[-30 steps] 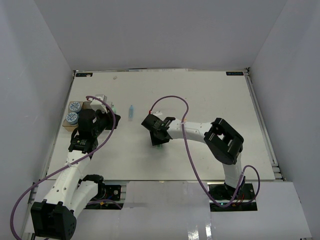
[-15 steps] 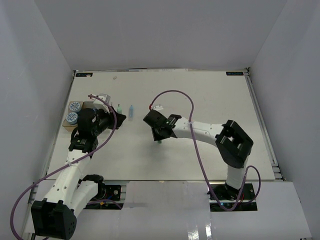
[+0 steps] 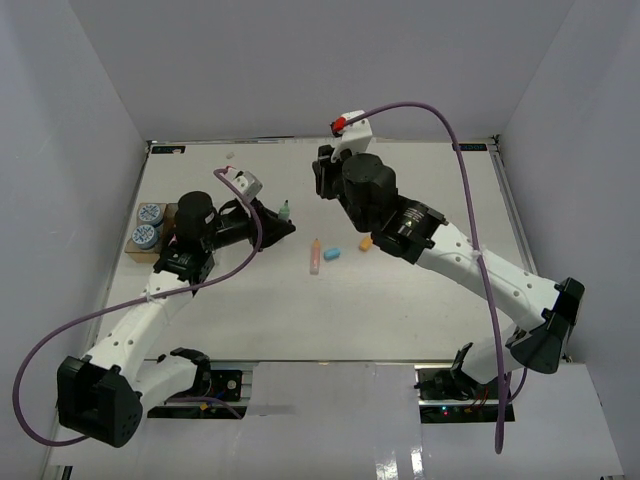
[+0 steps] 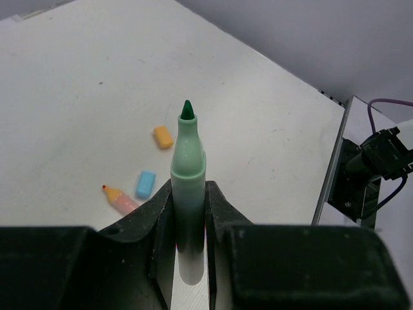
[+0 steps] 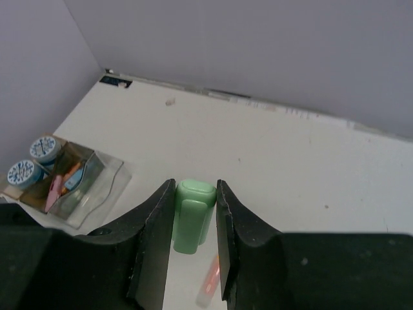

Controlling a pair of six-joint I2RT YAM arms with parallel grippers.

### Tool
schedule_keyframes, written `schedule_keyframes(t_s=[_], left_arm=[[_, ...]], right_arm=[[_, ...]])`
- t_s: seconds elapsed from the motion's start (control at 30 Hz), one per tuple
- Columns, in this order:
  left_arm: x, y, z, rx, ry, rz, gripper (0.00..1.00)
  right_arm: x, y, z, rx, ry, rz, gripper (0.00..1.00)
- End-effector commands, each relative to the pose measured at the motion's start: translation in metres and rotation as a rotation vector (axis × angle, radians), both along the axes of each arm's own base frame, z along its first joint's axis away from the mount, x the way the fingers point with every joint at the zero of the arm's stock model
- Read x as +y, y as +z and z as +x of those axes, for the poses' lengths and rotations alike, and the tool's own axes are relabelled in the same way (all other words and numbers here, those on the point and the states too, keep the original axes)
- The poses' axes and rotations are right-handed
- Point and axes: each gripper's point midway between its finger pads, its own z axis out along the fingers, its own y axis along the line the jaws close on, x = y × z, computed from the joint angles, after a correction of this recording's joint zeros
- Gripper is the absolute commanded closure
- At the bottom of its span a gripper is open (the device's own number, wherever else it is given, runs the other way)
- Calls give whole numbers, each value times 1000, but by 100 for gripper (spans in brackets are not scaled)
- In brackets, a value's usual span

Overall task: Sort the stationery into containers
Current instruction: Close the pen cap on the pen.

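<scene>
My left gripper point(image 3: 277, 220) is shut on an uncapped green marker point(image 3: 284, 209), held above the table with its dark tip point(image 4: 187, 110) pointing away from the jaws point(image 4: 188, 194). My right gripper point(image 3: 322, 178) is raised near the back and is shut on a light green cap point(image 5: 193, 216). A pink-and-orange marker point(image 3: 314, 257), a blue cap point(image 3: 331, 254) and an orange cap point(image 3: 365, 243) lie mid-table. Two blue-and-white rolls point(image 3: 147, 223) sit in the tan bin point(image 5: 13, 191) at far left. A clear bin point(image 5: 84, 184) beside it holds pink, orange and blue pieces.
The white table point(image 3: 430, 190) has grey walls on three sides and a metal rail along its right edge point(image 3: 525, 250). My left arm covers most of the clear bins in the top view. Purple cables loop over both arms.
My right gripper has risen from the table's middle toward the back. My left gripper has swung right, away from the bins, with the green marker. A pink marker and two caps now show mid-table.
</scene>
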Motion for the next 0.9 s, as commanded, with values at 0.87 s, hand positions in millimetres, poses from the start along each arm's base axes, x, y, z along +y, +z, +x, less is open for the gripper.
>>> schedule_keyframes(t_s=[0.87], left_arm=[[-3, 20, -3, -146, 47, -107, 93]], right_arm=[[70, 29, -38, -152, 292, 230, 92]])
